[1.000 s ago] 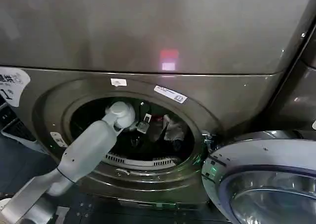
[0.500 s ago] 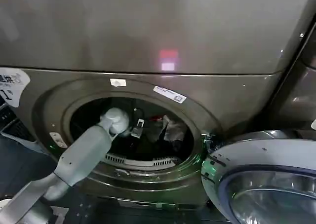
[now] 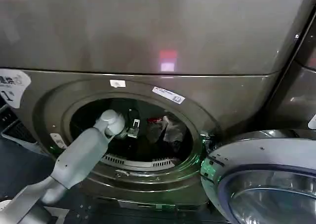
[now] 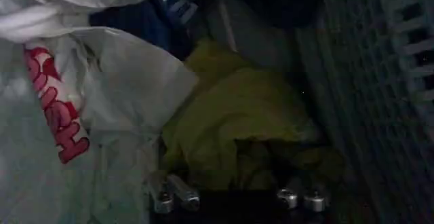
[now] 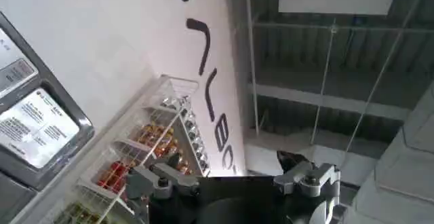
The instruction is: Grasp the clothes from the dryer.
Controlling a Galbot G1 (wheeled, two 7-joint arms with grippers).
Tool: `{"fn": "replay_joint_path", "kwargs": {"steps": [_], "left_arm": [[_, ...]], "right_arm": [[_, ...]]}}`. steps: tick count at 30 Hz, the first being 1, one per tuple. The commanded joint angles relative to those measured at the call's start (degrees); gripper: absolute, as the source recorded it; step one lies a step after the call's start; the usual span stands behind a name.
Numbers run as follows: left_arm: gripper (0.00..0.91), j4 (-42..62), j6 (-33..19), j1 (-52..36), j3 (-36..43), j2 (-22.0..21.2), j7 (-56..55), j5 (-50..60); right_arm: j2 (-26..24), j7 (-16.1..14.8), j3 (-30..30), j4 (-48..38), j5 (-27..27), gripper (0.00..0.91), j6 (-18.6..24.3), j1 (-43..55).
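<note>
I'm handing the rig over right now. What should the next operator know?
Left gripper: open, empty, inside the dryer drum, hovering just short of the clothes.
Right gripper: open, empty, parked away from the dryer, pointing up at the room.
Clothes: all in the drum; the yellow-green piece lies straight ahead of the left gripper, white pieces beside it.
Door: open, swung to the right.
Done: left arm reached in through the porthole.
Left: close on a piece and pull it out.

dryer drum, white and yellow-green clothes heaped inside
</note>
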Motion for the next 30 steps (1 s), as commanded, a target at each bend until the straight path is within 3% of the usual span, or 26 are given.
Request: {"fn": "replay_joint_path", "kwargs": {"steps": [1,30], "left_arm": [[0.000,-0.1,-0.2,0.0,0.0,0.0,0.1,-0.2],[0.000,-4.4,0.3,0.3,-2.2,-0.2,-6.1,-4.7]], "right_arm": [[0.0,0.0,0.1,0.0,0.0,0.907,0.0,-0.1],[-0.1,0.2,1.3,0.0,1.0,0.907,-0.1,-1.4]]}}
